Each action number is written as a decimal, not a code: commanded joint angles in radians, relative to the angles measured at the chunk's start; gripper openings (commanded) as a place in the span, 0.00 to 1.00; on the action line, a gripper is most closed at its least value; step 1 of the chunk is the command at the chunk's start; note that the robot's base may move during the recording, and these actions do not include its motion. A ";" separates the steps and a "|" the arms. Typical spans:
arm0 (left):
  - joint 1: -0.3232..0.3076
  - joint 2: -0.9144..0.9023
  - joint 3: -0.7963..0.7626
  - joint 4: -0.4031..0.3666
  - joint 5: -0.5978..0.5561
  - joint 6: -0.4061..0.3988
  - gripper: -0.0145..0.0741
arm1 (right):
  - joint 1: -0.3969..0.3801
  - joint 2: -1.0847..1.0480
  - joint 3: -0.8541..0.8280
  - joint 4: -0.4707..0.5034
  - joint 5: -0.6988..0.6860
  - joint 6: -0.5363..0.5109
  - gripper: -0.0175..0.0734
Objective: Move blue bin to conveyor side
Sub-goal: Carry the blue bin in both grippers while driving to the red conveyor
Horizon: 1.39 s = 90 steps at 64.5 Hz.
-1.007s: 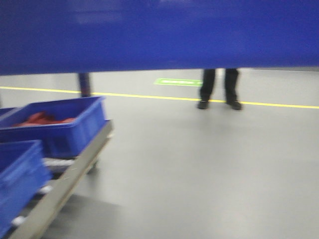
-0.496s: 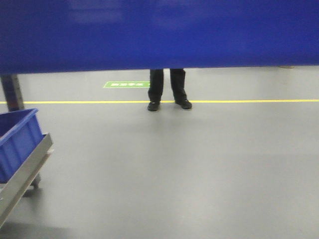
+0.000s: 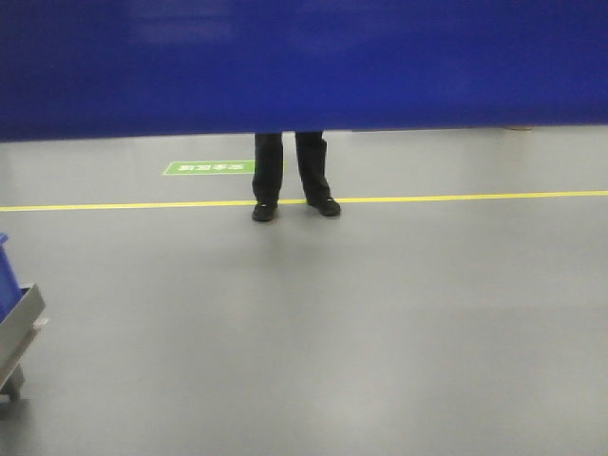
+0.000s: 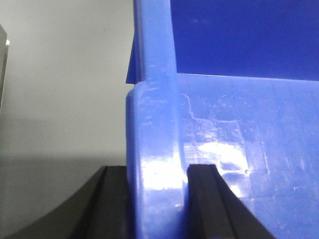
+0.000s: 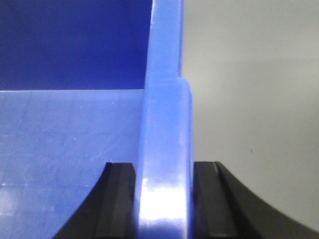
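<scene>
The blue bin (image 3: 304, 66) fills the top of the front view as a wide glossy blue wall, held up off the floor. My left gripper (image 4: 158, 199) is shut on the bin's left rim lip (image 4: 154, 124), one black finger (image 4: 207, 199) inside and one outside. My right gripper (image 5: 164, 199) is shut on the bin's right rim lip (image 5: 167, 124), one black finger (image 5: 117, 199) inside and one outside. The bin's inside (image 5: 65, 139) looks empty in both wrist views. The conveyor side is out of view.
Grey floor (image 3: 380, 323) with a yellow line (image 3: 456, 198) lies ahead. A person's legs (image 3: 290, 176) stand on the line behind the bin. A green floor sign (image 3: 204, 168) is beside them. A metal rack end (image 3: 19, 332) with a bit of a small blue bin (image 3: 5, 271) sits at the far left.
The view has swung to the right: the rack with small blue bins has slid off to the left, and the person's legs have shifted left. Both grippers keep their hold on the bin.
</scene>
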 commanded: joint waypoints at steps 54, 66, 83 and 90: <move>-0.002 -0.017 -0.015 0.042 -0.075 0.008 0.14 | -0.005 -0.019 -0.023 -0.053 -0.100 -0.014 0.10; -0.002 -0.017 -0.015 0.042 -0.075 0.008 0.14 | -0.005 -0.019 -0.023 -0.053 -0.101 -0.014 0.10; -0.002 -0.017 -0.015 0.042 -0.075 0.008 0.14 | -0.005 -0.019 -0.023 -0.053 -0.101 -0.014 0.10; -0.002 -0.017 -0.015 0.042 -0.075 0.008 0.14 | -0.005 -0.019 -0.023 -0.053 -0.101 -0.014 0.10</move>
